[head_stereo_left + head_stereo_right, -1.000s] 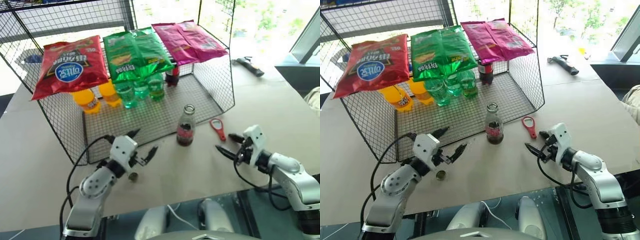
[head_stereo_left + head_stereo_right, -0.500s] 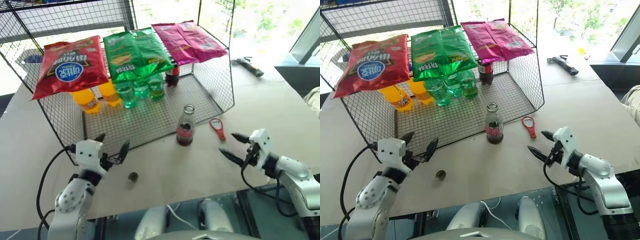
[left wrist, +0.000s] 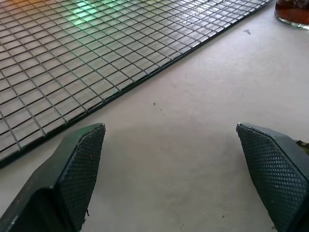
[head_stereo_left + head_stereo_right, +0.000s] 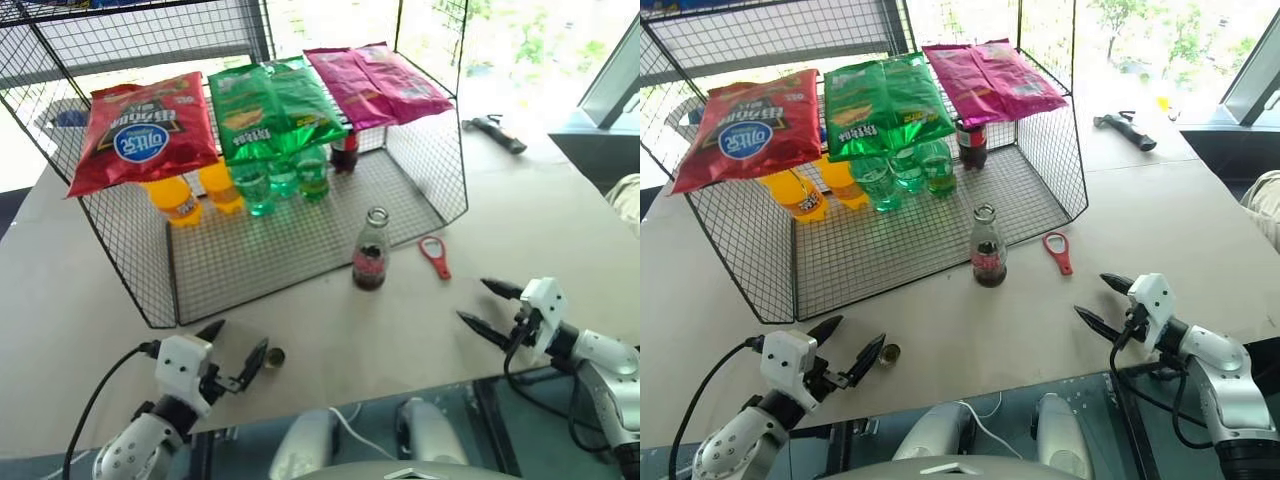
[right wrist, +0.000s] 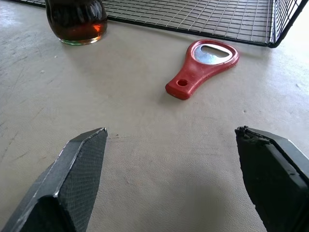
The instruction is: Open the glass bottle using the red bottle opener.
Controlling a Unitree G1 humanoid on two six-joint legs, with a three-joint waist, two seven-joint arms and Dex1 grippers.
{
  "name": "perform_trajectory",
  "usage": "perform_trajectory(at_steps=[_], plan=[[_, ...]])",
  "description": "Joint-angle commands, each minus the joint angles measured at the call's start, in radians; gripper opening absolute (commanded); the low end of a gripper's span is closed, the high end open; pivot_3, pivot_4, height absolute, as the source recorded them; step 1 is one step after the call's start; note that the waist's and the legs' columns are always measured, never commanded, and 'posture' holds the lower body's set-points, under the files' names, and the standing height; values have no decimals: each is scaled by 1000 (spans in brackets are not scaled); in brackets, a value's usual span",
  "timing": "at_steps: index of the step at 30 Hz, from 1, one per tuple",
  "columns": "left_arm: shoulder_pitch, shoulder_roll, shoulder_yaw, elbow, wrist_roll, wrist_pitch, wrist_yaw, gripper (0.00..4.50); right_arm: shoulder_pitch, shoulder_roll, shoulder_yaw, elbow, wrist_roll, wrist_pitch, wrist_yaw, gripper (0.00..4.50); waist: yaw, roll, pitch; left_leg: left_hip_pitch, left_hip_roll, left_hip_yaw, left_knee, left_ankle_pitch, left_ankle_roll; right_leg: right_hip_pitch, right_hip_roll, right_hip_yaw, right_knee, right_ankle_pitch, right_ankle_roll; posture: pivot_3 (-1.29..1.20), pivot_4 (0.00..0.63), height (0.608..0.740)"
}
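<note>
A glass bottle (image 4: 371,252) of dark cola stands upright at the centre of the frame on a pale table (image 4: 560,220), just in front of a wire rack (image 4: 300,225). Its mouth looks uncapped. The red bottle opener (image 4: 435,256) lies flat just right of the bottle, apart from it. A small bottle cap (image 4: 275,356) rests at lower left. Beside the cap, the left gripper (image 4: 236,352) has its fingers spread wide, holding nothing. At lower right, the right gripper (image 4: 489,307) is likewise spread and empty, near the opener.
</note>
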Motion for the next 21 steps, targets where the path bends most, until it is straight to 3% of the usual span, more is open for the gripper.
perform_trajectory(at_steps=[1, 21], plan=[[37, -3, 26, -15, -5, -39, -4, 4500, -22, 0, -18, 11, 4, -31, 12, 4288, -1, 0, 0, 0, 0, 0, 0, 0, 0, 0, 0, 0, 0, 0, 0, 0, 150, 740], [127, 16, 121, -2, -32, -95, -55, 4500, -46, 12, -5, 41, 36, -54, 90, 4288, -1, 0, 0, 0, 1, 2, 0, 0, 0, 0, 0, 1, -1, 0, 0, 0, 150, 740]])
